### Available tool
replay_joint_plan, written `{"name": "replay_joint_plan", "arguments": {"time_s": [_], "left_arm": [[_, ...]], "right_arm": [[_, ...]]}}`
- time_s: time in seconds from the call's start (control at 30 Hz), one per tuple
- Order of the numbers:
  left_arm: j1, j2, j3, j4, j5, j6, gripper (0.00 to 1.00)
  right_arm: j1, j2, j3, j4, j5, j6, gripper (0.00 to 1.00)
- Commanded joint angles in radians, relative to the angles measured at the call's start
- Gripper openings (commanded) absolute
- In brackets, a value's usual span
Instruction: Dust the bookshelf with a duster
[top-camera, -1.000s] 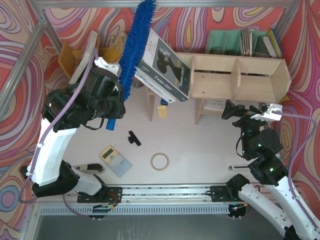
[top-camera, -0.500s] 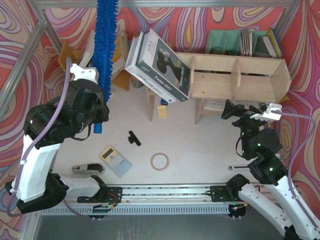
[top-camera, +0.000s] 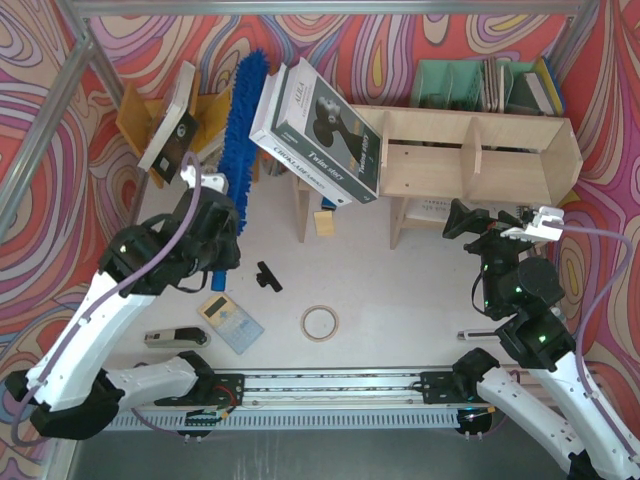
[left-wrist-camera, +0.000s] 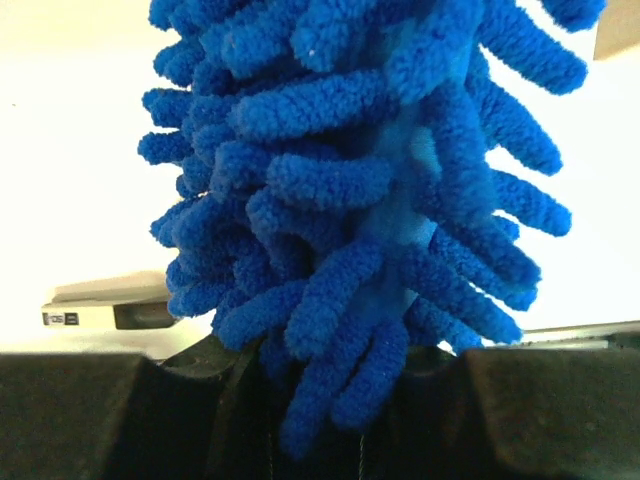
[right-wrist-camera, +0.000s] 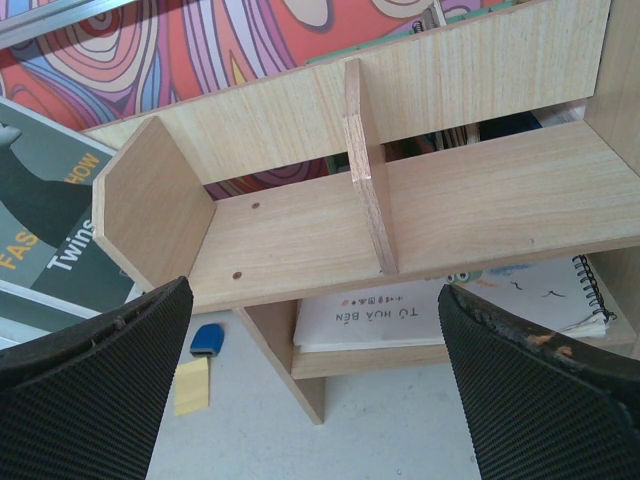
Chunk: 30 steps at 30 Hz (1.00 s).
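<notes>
Duster (top-camera: 240, 120) sat clamped in the left gripper (top-camera: 220, 208), whose jaws were closed on its handle end. In the left wrist view its blue strands rose straight out from between the dark fingers (left-wrist-camera: 80, 420) and filled most of the picture. From above, the fluffy head pointed toward the back wall, between an orange rack (top-camera: 140, 115) and a big box (top-camera: 315, 130) that leaned at the left end of the bookshelf (top-camera: 480, 150). Its tip came close to the box's upper corner; whether they touched could not be told. The duster was to the left of the bookshelf and apart from it.

Right gripper (top-camera: 458, 220) hovered in front of the bookshelf, jaws spread wide with nothing between them. Its wrist camera looked at two open compartments split by one upright divider (right-wrist-camera: 365, 170), with a notebook (right-wrist-camera: 400, 310) lying on the lower shelf. On the white table (top-camera: 400, 300) lay a tape roll (top-camera: 319, 322), a calculator (top-camera: 229, 320) and a small black clip (top-camera: 267, 275), all apart from both grippers.
</notes>
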<state>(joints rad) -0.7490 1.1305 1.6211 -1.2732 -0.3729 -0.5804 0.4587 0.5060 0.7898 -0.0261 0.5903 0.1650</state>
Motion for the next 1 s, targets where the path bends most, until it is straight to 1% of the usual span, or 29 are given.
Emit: {"name": "replay_joint_plan", "arguments": {"time_s": [0.0, 0.1, 0.23, 0.4, 0.67, 0.8, 0.97], "left_arm": [[0.005, -0.086, -0.125, 0.132, 0.072, -0.006, 0.00], [0.005, -0.112, -0.215, 0.170, 0.126, 0.000, 0.00], [0.004, -0.157, -0.348, 0.282, 0.195, -0.001, 0.00], [0.002, -0.170, -0.467, 0.374, 0.267, 0.002, 0.00], [-0.010, -0.178, -0.619, 0.458, 0.294, -0.057, 0.00], [-0.013, -0.149, -0.635, 0.477, 0.294, -0.076, 0.00], [-0.013, -0.140, -0.540, 0.449, 0.256, -0.040, 0.00]], "right_arm": [[0.001, 0.004, -0.005, 0.036, 0.006, 0.005, 0.99], [0.000, 0.007, -0.006, 0.036, 0.006, 0.005, 0.99], [0.001, 0.011, -0.003, 0.033, 0.009, 0.004, 0.99], [0.001, 0.007, -0.006, 0.034, 0.012, 0.003, 0.99], [0.002, 0.011, -0.006, 0.034, 0.014, 0.002, 0.99], [0.001, 0.017, -0.003, 0.036, 0.013, 0.001, 0.99], [0.001, 0.018, -0.004, 0.037, 0.013, 0.000, 0.99]]}}
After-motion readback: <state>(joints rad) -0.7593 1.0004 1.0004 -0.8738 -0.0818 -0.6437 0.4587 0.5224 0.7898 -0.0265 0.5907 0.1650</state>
